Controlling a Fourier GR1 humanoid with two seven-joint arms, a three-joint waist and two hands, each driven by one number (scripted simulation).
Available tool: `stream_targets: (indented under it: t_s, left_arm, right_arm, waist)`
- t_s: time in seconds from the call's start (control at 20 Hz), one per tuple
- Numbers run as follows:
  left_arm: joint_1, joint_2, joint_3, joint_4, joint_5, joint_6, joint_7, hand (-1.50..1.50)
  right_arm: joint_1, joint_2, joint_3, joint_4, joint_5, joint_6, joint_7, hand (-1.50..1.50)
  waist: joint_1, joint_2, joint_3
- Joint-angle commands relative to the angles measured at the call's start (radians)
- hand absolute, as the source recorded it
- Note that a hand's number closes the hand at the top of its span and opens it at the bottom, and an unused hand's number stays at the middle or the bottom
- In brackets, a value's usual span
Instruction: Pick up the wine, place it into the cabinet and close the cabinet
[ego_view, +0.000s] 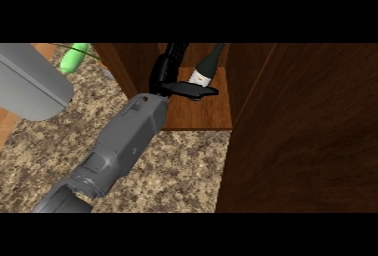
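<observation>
Left hand (171, 75) is reaching into the open cabinet (199, 112), thumb and fingers open beside the wine bottle (203, 70), letting it go. Bottle is standing w/ neck tilting toward the back, base hidden behind the thumb. To do this well: be keeping the fingers open & backing the arm straight out, clear of the door (310, 140) at right. Right hand isn't showing
</observation>
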Motion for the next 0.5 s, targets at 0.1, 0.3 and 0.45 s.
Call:
stream_targets:
  t_s: [0.1,0.3,0.45]
  left_arm:
    - [0.118,0.013,-0.051,-0.242,-0.041,0.048,0.08,-1.5]
    - [0.19,-0.01,-0.152,-0.449,-0.071,0.127,0.159,-1.5]
    - [0.281,-0.004,-0.189,-0.628,-0.102,0.193,0.217,-1.5]
  right_arm:
    - [0.023,-0.007,0.039,-0.108,0.038,-0.043,0.071,-1.5]
    - [-0.017,-0.047,-0.035,-0.066,-0.032,-0.03,0.082,-1.5]
    - [-0.063,-0.019,0.029,-0.014,0.039,-0.062,0.057,-1.5]
  waist:
    - [0.032,-0.017,0.003]
    - [0.033,-0.02,0.003]
    - [0.044,-0.017,0.002]
